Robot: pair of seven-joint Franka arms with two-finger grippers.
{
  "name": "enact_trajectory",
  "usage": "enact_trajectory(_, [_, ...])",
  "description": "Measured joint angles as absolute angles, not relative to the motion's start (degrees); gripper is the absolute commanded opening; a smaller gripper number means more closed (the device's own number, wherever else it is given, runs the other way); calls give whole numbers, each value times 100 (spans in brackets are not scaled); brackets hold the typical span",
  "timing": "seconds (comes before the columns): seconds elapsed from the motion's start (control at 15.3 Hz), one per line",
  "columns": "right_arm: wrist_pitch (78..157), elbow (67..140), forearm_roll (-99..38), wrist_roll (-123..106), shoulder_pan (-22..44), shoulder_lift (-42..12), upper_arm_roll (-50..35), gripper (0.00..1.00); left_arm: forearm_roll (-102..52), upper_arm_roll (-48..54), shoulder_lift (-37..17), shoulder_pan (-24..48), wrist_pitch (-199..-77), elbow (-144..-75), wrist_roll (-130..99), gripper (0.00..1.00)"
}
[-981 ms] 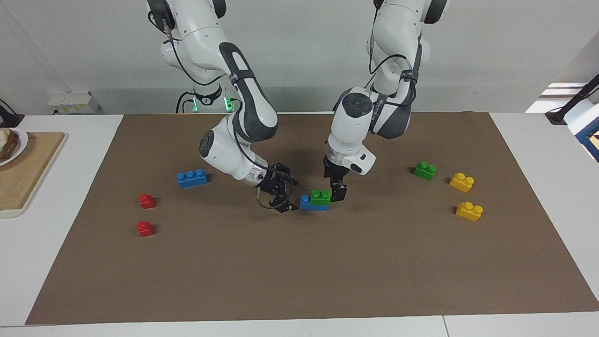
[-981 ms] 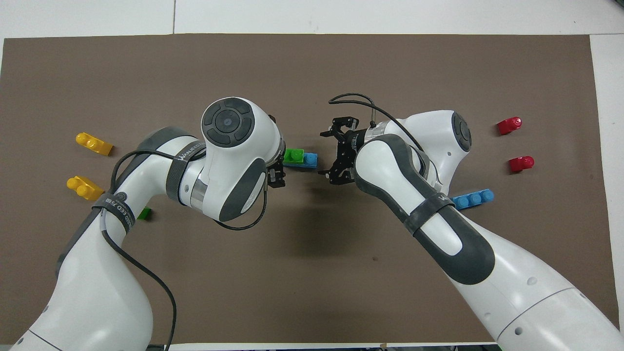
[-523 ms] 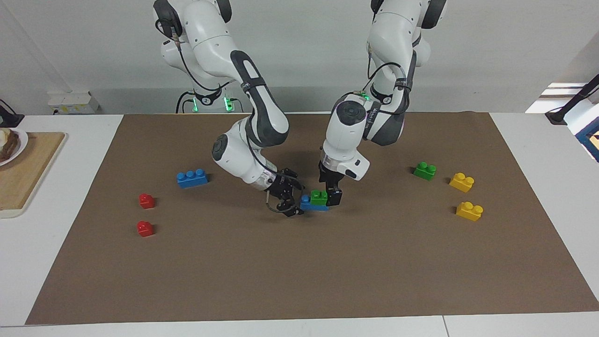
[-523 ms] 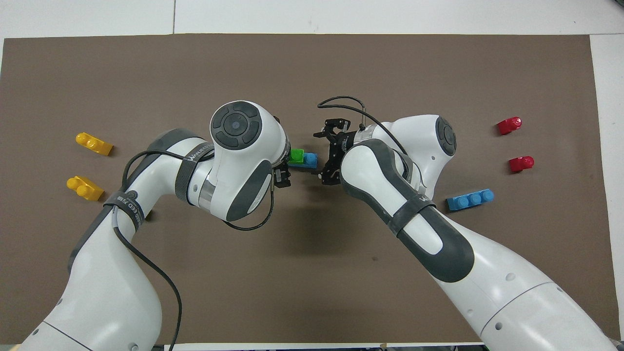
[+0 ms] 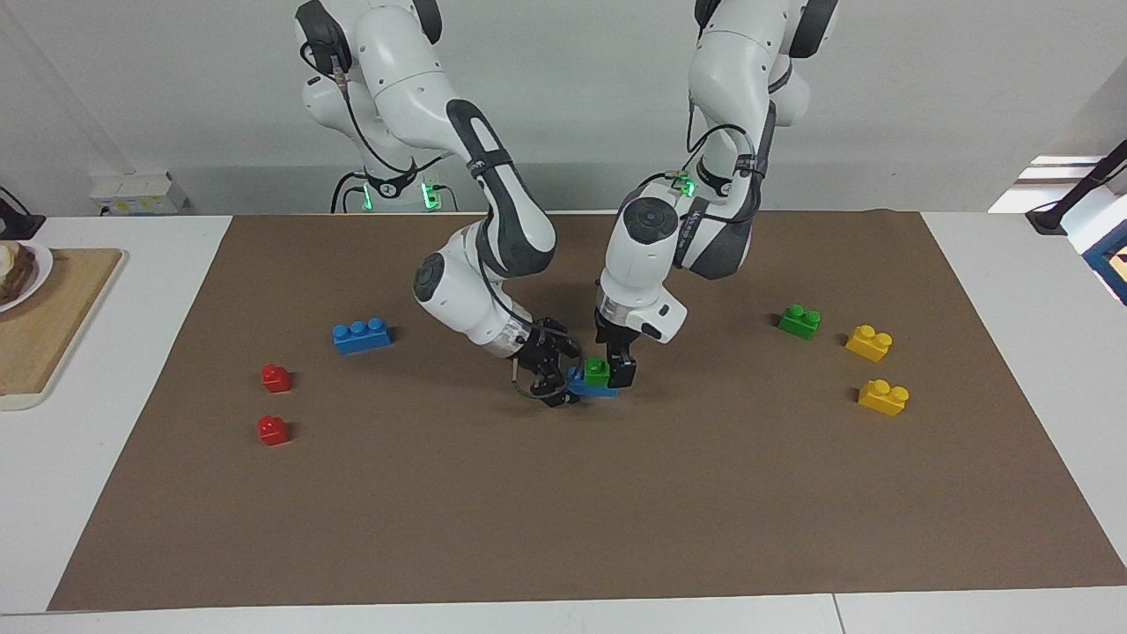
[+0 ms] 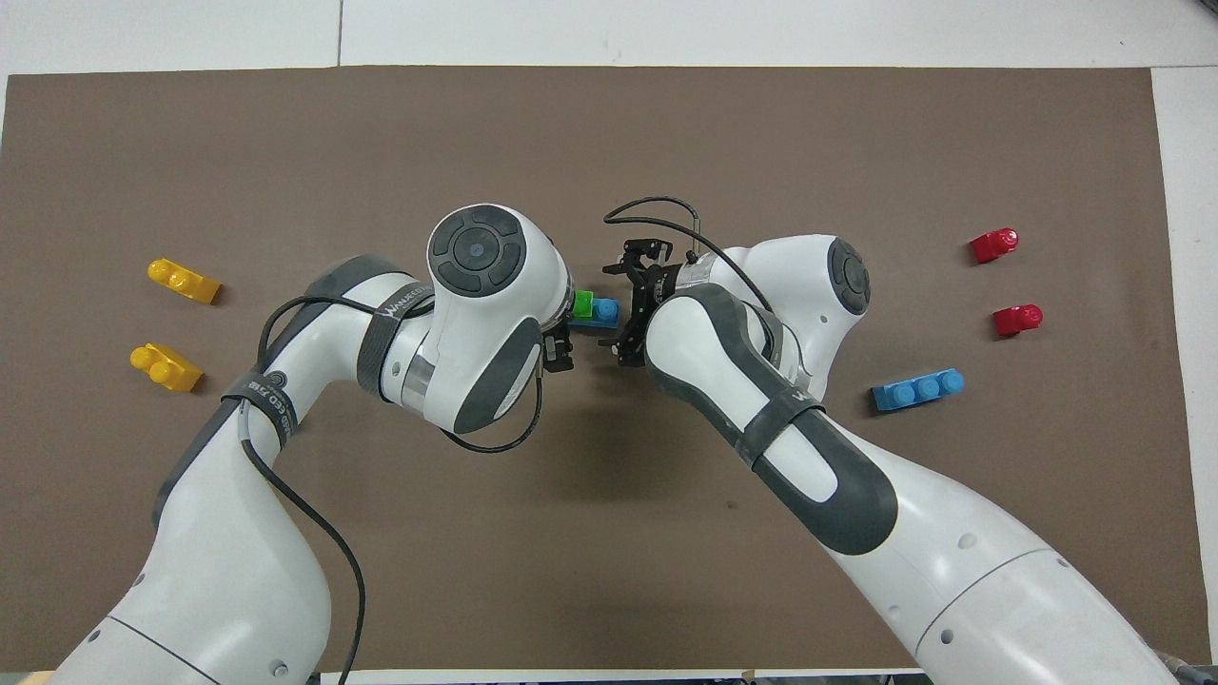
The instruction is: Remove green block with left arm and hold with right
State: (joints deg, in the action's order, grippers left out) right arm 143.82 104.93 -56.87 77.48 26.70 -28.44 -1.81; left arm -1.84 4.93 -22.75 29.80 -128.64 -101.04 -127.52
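1. The green block [image 5: 598, 371] sits studded on a blue brick [image 5: 588, 386] mid-mat, at that brick's end toward the left arm.
2. The left gripper [image 5: 615, 374] is above it, fingers apart; whether they already pinch it cannot be told.
3. The right gripper [image 5: 555, 380] is low at the blue brick's free end, fingers apart.
4. The stack's long axis runs between the two grippers.
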Motion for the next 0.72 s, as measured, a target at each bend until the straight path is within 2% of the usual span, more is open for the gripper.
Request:
enact_trajectory(0.33, [14523,10512,-5688,7748,2682,-2934,-176,92,-183,493,-2277,2982,-12867,-10152,-12789,100])
enact_trajectory(0.46, [14528,10518,-5688,7748,2682,-2957,-175,86,-183,493,-2276,2982,-12880,-10164,-12794,100])
enact_trajectory(0.59, [14545,10518,-5688,7748,2682,-2960,-175,68,-183,493,-2277,2983,-12886,-10170,-12801,100])
enact_trajectory(0.72, [14681,10519,-5693,7748,2686,-2962,-181,37,-183,493,-2277,2983,-12890,-10171,-12805,100])
